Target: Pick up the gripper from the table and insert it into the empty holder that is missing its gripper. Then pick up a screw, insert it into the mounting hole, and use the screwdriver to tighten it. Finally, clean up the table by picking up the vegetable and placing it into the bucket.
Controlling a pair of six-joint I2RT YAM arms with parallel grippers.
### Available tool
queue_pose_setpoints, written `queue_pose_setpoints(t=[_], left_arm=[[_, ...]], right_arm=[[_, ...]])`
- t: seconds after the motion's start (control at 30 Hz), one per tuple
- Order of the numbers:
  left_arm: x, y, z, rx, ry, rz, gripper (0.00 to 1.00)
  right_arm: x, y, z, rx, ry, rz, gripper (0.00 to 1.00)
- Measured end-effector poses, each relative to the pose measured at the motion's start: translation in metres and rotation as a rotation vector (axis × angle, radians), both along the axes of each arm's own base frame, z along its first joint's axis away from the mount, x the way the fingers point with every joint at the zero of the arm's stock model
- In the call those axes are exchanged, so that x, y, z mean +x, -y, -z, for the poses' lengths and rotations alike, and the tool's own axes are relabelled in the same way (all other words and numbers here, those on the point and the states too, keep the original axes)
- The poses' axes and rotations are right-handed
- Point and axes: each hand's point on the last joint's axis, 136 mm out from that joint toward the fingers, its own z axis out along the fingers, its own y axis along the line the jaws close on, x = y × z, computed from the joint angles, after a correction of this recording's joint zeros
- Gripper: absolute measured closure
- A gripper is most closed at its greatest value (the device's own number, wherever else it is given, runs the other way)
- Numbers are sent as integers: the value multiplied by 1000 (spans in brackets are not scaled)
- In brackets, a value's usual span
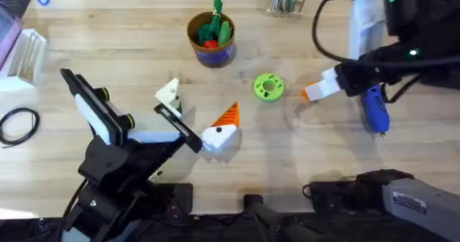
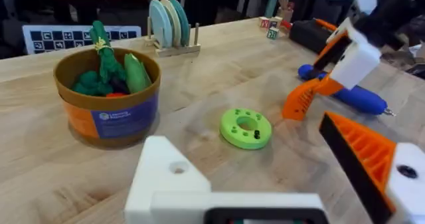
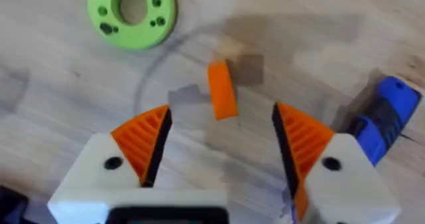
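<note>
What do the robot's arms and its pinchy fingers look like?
Both arms are mostly black with white parts and black cables. The right gripper has two white blocky mounts with small dark holes, each carrying an orange ribbed wedge finger. The left gripper has the same white mounts, but just one orange finger; the other mount is bare.

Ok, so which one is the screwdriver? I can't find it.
Look at the right side of the wooden table, past the green disc with holes. Just beyond the right arm's orange fingers, the screwdriver lies flat on the wood. It is the only bright blue thing there, a stubby handle with a thin metal tip.
</note>
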Motion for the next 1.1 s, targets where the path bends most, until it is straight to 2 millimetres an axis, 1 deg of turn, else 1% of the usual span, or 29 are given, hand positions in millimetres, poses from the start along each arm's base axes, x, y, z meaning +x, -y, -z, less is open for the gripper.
queue_pose_setpoints(t=[0.07,0.1,0.13,0.17,0.27,0.37,0.5,0.57,0.67,0.7,0.77,0.8,0.83,0.9,0.97,1.03,1.1], left_arm=[[0,0,0,0,0,0,8],[0,0,0,0,0,0,8],[0,0,0,0,0,0,8],[0,0,0,0,0,0,8],[0,0,0,0,0,0,8],[0,0,0,0,0,0,8],[0,0,0,0,0,0,8],[0,0,0,0,0,0,8],[0,0,0,0,0,0,8],[0,0,0,0,0,0,8],[0,0,0,0,0,0,8],[0,0,0,0,0,0,8],[0,0,0,0,0,0,8],[0,0,0,0,0,0,9],[0,0,0,0,0,0,8],[0,0,0,0,0,0,8],[0,0,0,0,0,0,8]], right_arm=[[-1,-3,10,-19,-40,-42,115],[-2,-4,15,-28,-55,-65,139],[-1,-5,18,-33,-64,-81,160],[0,-7,20,-37,-66,-97,204],[5,-11,23,-42,-58,-126,385],[4,-11,26,-49,-71,-146,437],[3,-7,29,-77,-82,-149,481],[5,-4,29,-95,-76,-148,577],[7,-1,29,-111,-66,-145,667],[7,-1,29,-115,-65,-147,738],[8,0,29,-122,-62,-145,957],[9,0,28,-123,-60,-145,984],[9,1,28,-125,-60,-143,989],[9,1,27,-122,-62,-133,987],[9,1,20,-117,-60,-116,988],[8,0,3,-101,-40,-96,989],[11,-9,-23,-38,34,-83,989]])
